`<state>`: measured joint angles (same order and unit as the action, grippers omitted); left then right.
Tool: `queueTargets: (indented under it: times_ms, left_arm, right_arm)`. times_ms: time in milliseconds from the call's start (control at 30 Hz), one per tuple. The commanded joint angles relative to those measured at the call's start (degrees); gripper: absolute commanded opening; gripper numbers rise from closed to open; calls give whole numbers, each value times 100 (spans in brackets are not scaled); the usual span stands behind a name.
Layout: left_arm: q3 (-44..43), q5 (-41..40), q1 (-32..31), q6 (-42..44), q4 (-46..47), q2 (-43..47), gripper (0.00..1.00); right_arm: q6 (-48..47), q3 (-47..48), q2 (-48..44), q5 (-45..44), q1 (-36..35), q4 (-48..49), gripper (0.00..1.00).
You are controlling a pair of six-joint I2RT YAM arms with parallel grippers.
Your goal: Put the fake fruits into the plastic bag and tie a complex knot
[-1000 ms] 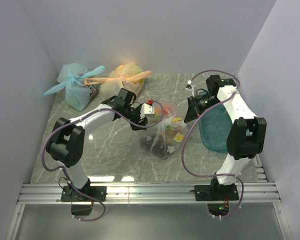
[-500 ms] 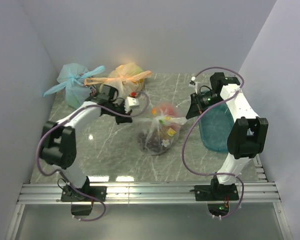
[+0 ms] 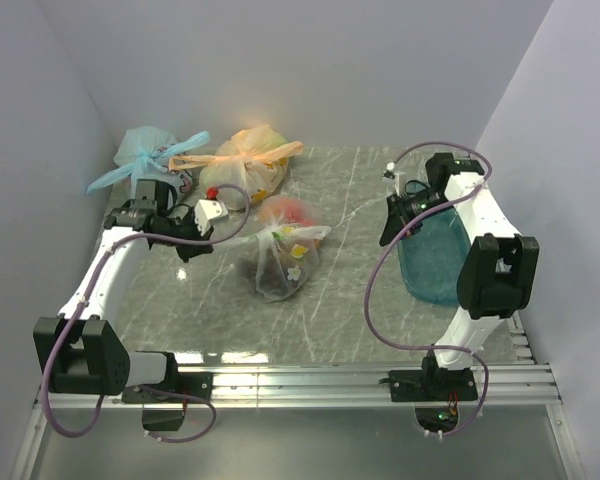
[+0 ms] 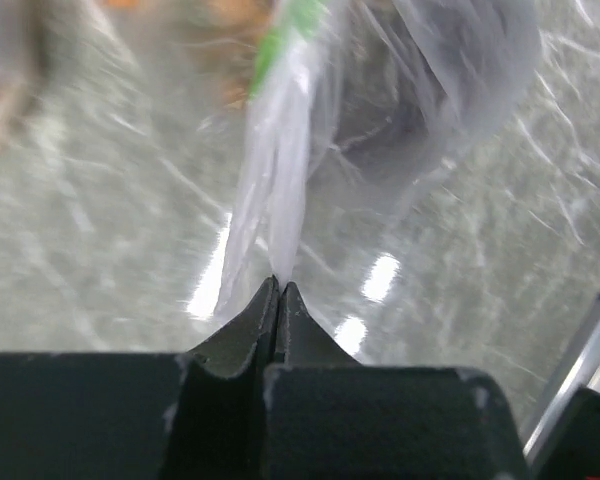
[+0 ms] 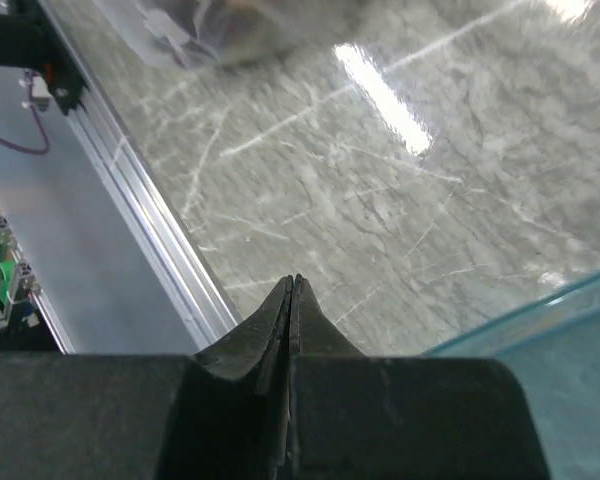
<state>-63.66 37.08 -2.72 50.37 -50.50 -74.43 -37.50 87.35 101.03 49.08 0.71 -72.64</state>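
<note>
The plastic bag [image 3: 275, 262] lies mid-table with the fake fruits inside: a red one [image 3: 291, 211], a yellow one [image 3: 298, 250] and a dark one [image 3: 271, 285]. My left gripper [image 3: 228, 232] is just left of the bag, shut on a stretched clear handle [image 4: 276, 190]. In the left wrist view the gripper [image 4: 278, 286] pinches that strip, and the bag [image 4: 440, 90] is blurred behind it. Another loose handle end [image 3: 322, 232] sticks out to the right. Whether a knot is formed, I cannot tell. My right gripper [image 3: 390, 232] [image 5: 293, 281] hangs shut and empty, well right of the bag.
A tied light blue bag [image 3: 148, 165] and a tied orange-yellow bag [image 3: 248, 158] sit at the back left. A teal container [image 3: 435, 258] stands under the right arm. The aluminium rail [image 3: 300, 380] runs along the near edge. Walls close both sides.
My left gripper shut on the clear handle and swung left, dragging the bag left across the table. The right gripper stayed shut and shifted slightly.
</note>
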Motion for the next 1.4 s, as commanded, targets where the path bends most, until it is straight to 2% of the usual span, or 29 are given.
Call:
queueTargets:
  times_ms: [0,33,67,100,133,167,200,300,333,367,433,533,700,933,1067,1133,1167,1200,1233,1267,1367]
  left_arm:
    - [336,-8,-158,-53,231,-9,0]
    - [302,70,-219,-132,295,-71,2]
    - [267,115,-272,-185,373,-176,19]
    - [223,141,-334,-298,618,-212,25]
    - [170,202,-343,-543,725,-221,31]
    - [161,281,-343,-641,830,-212,35]
    - [169,317,-352,-721,979,-194,44]
    - [170,309,-361,-722,1112,-142,59]
    - [135,317,-361,-626,1069,-133,60]
    - [100,274,-361,-616,1043,-133,71]
    - [-32,230,-361,-677,981,-150,73]
    - [-208,107,-352,-765,919,-203,75]
    - [-138,10,-168,-1300,1252,-45,78]
    - [134,-166,-71,-1785,1605,148,79]
    - [170,-202,-79,-1575,1360,79,79]
    - [143,-61,-79,-1136,983,-18,86]
    - [152,-69,-106,-1039,946,-36,89]
    - [213,-139,-141,-1029,972,-36,89]
    - [266,-227,-176,-1055,1111,-36,90]
    - [345,-306,-228,-925,1147,-45,90]
    - [477,-394,-325,-381,1209,-62,91]
  right_arm:
    - [-100,-219,-84,-197,-255,294,0]
    - [-83,-62,12,-180,-299,260,1]
    - [-82,35,48,-127,-343,224,12]
    - [39,123,39,4,-361,242,23]
    - [188,185,4,-4,-378,346,47]
    - [347,273,-118,-65,-413,669,63]
    - [574,317,-171,-178,-579,829,71]
    - [665,686,-207,-837,-1044,1234,75]
    - [621,869,-181,-1143,-1151,1409,76]
    - [447,958,-163,-1312,-1300,1489,78]
    - [218,1125,-102,-1925,-1713,1734,79]
    - [-310,1441,56,-2121,-2117,1728,82]
    - [-1268,1873,522,-2447,-2663,1156,82]
    - [-1664,1812,987,-2921,-3191,980,76]
    - [-1717,1786,1182,-3071,-3244,1006,69]
    - [-1726,1715,1252,-3185,-3261,1129,65]
    - [-1709,1706,1278,-3229,-3261,1164,61]
    - [-1691,1724,1331,-3238,-3270,1199,49]
    - [-1673,1759,1357,-3247,-3270,1208,42]
    - [-1595,1776,1375,-3247,-3262,1217,24]
    - [-1446,1698,1323,-3229,-3261,1305,13]
